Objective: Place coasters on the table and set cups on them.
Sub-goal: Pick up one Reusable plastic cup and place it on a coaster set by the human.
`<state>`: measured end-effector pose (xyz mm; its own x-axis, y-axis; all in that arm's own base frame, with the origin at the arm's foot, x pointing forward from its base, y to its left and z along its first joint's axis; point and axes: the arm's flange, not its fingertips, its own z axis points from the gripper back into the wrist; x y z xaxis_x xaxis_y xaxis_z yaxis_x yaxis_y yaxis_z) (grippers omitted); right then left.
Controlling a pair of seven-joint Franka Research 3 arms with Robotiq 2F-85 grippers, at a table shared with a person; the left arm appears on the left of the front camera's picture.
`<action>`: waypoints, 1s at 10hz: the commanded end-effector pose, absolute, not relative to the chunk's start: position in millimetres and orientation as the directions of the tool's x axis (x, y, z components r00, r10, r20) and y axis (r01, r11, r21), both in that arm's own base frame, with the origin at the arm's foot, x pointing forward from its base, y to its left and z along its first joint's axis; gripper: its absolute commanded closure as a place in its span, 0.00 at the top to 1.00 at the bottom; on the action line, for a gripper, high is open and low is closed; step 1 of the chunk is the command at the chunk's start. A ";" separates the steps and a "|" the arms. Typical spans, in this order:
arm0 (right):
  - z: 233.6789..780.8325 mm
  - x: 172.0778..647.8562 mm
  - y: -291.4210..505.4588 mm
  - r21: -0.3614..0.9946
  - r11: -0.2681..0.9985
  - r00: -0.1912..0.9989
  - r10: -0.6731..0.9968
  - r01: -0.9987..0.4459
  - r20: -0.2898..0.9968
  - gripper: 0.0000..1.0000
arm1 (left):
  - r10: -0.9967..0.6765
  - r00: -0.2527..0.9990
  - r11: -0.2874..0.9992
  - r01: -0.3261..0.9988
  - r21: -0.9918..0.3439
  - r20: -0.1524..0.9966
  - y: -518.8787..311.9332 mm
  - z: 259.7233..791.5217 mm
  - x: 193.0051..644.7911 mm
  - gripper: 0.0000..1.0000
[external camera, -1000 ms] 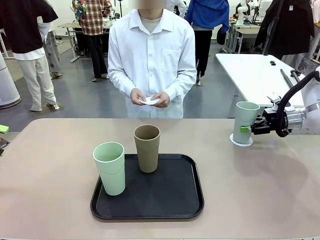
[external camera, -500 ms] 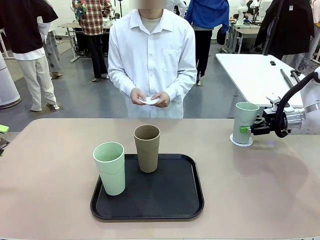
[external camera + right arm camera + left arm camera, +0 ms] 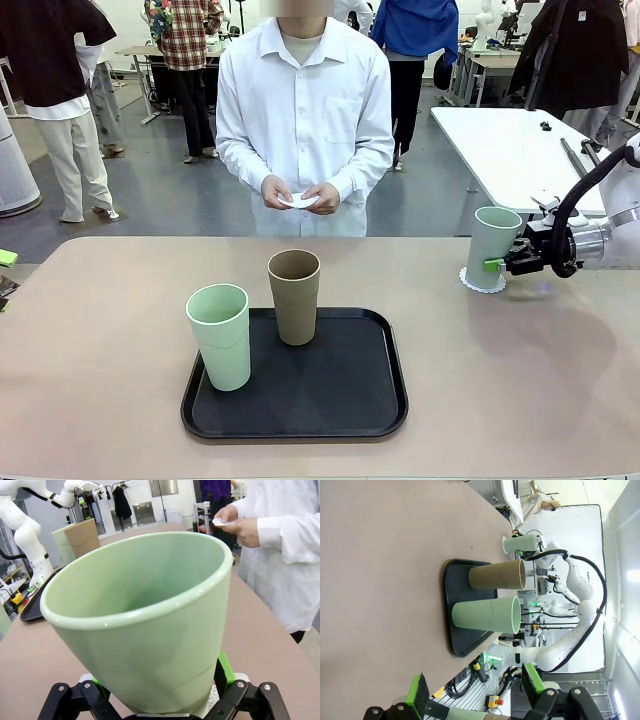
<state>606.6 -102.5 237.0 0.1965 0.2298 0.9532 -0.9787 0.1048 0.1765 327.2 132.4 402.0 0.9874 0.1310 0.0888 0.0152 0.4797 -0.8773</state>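
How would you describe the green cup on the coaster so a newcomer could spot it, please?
On the beige table, look right, past the black tray. There a mint cup stands on a lacy white coaster; the other mint cup sits on the tray.

Front view: coaster (image 3: 483, 286) under the mint cup (image 3: 494, 245) is mostly covered; only a scalloped fringe shows, in front and on both sides, the right gripper's side too. Far finger hidden behind the cup. Arm cut at the picture edge. Person's hands (image 3: 300, 193), well beyond the fingertips, pinch a white scrap (image 3: 298, 203), too small to tell what or how many.

Right wrist view: cup base out of sight between the fingers. Green pads (image 3: 226, 672) mostly behind its wall; contact unreadable.

Left gripper (image 3: 475, 690): finger roots cut by the bottom edge.
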 end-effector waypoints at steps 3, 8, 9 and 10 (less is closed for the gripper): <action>240.3 612.3 -103.5 0.175 0.090 0.193 0.277 -0.981 0.941 1.00 | 0.139 0.986 0.470 0.015 -0.883 0.091 133.1 403.0 327.1 1.00; 242.3 611.5 -106.3 0.181 0.093 0.202 0.335 -0.979 0.920 1.00 | 0.139 0.986 0.470 0.015 -0.883 0.091 133.1 403.0 327.1 1.00; 241.9 611.1 -106.5 0.187 0.092 0.208 0.341 -0.978 0.917 1.00 | 0.139 0.986 0.470 0.015 -0.883 0.091 133.1 403.0 327.1 1.00; 241.8 610.9 -107.5 0.189 0.093 0.210 0.348 -0.978 0.914 1.00 | 0.139 0.986 0.470 0.015 -0.883 0.091 133.1 403.0 327.1 1.00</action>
